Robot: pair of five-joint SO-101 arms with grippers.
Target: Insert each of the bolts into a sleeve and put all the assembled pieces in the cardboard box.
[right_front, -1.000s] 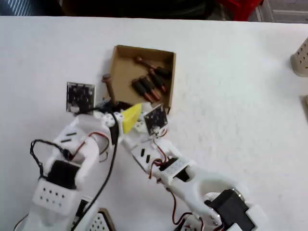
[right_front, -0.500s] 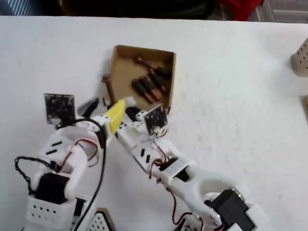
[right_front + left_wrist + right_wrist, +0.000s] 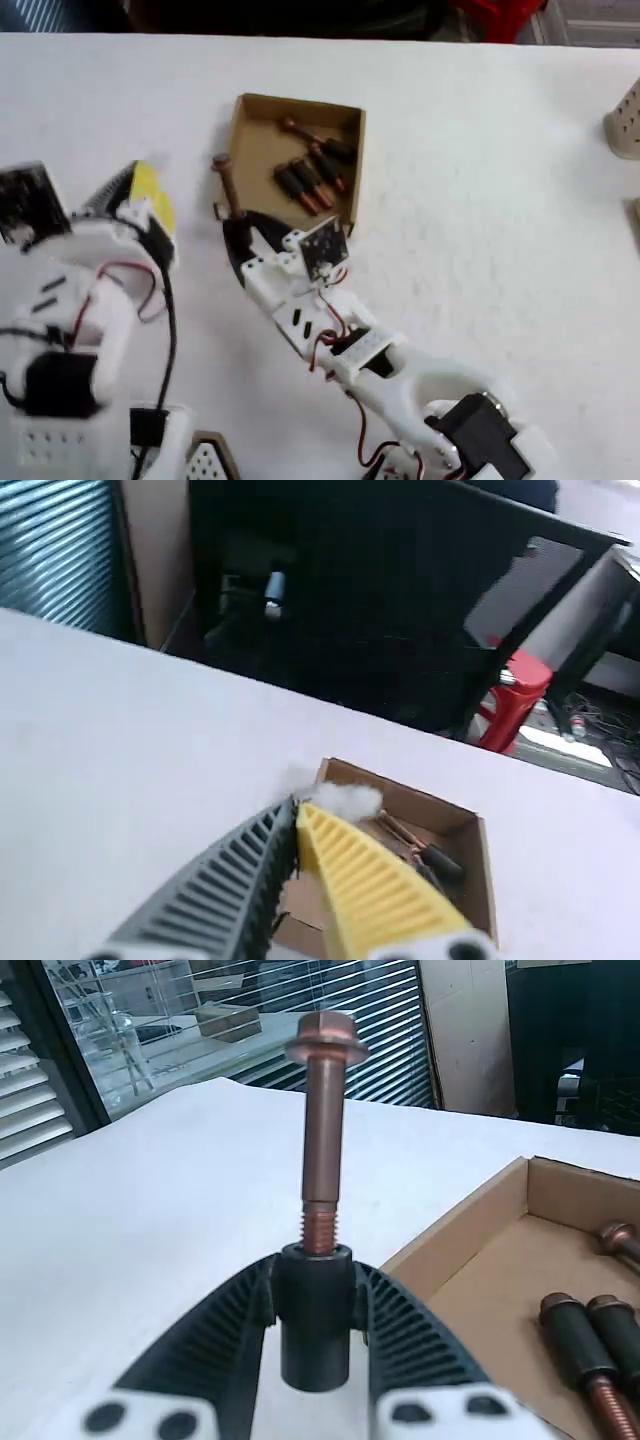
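- White surface (image 3: 480,180) runs under both arms, and in the right wrist view you look past it to slatted window blinds (image 3: 330,1000).
- Your cardboard box (image 3: 252,150) sits open toward the far middle of the surface. Several assembled pieces (image 3: 310,175) lie together in the half of it away from your arms' left.
- Your right end effector (image 3: 315,1265) is pinching a black sleeve (image 3: 315,1330) between its dark ribbed fingers, just beside the box's near left corner.
- A copper bolt (image 3: 322,1110) stands upright in that sleeve, only partly in: the threads and most of the shank show above the rim.
- From the high view, the bolt's head lies just outside the box's left wall, which stands between it and the pieces inside.
- Your left end effector (image 3: 295,815) has its grey and yellow fingers pressed together with a small white wad between their tips. It sits well apart from the box, out toward the left of the surface.
- A cream perforated object (image 3: 625,120) stands at the far right edge, well clear of both arms.
- Dark furniture and a red object (image 3: 510,705) stand beyond the surface's far edge.
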